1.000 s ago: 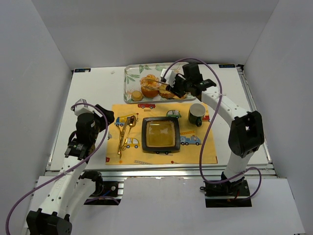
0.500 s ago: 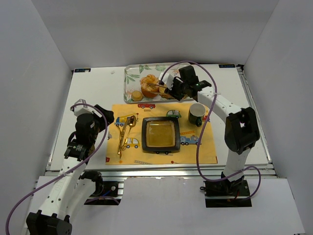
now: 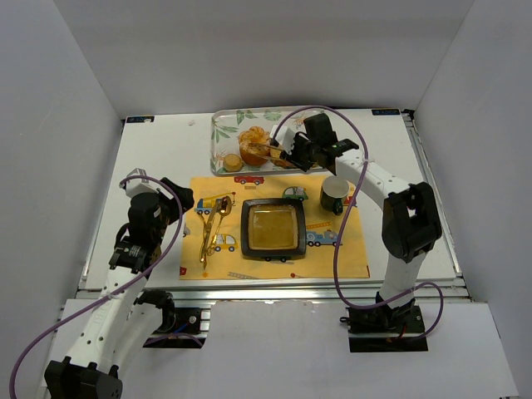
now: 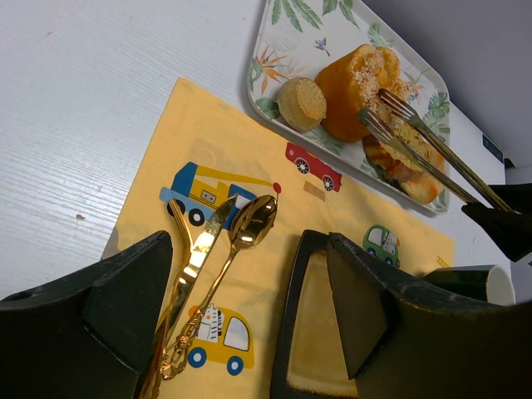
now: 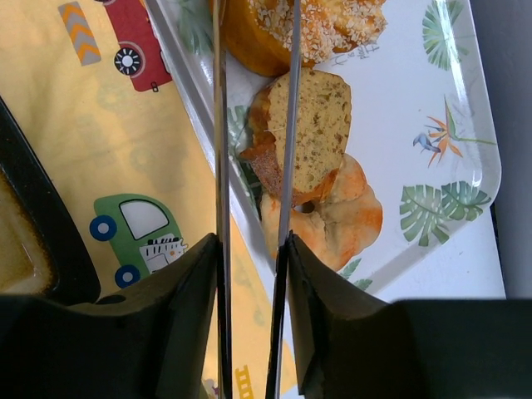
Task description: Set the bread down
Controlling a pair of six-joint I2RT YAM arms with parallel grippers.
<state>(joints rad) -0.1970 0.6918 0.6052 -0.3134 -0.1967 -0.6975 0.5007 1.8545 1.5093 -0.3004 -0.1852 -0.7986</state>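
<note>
The bread lies on a leaf-print tray (image 3: 223,133) at the back: a large orange bun (image 3: 253,148) (image 4: 353,87), a small tan round (image 3: 232,163) (image 4: 301,101) and a cut slice (image 5: 314,125) on a pale piece (image 5: 345,218). My right gripper (image 3: 297,150) (image 5: 249,249) is shut on metal tongs (image 3: 274,150) (image 5: 218,166). The forked tips of the tongs (image 4: 391,104) sit at the bun's right side; I cannot tell whether they pinch it. My left gripper (image 3: 166,202) (image 4: 249,249) hovers open over the placemat's left part, holding nothing.
A yellow placemat (image 3: 349,258) carries a dark square plate (image 3: 271,248), gold cutlery (image 3: 212,224) (image 4: 241,241) to its left and a dark cup (image 3: 335,194) to its right. White walls close in the table on three sides.
My right arm has lowered a little over the tray, keeping the tongs' tips at the large bun. The tongs have narrowed a little. The left arm has not moved.
</note>
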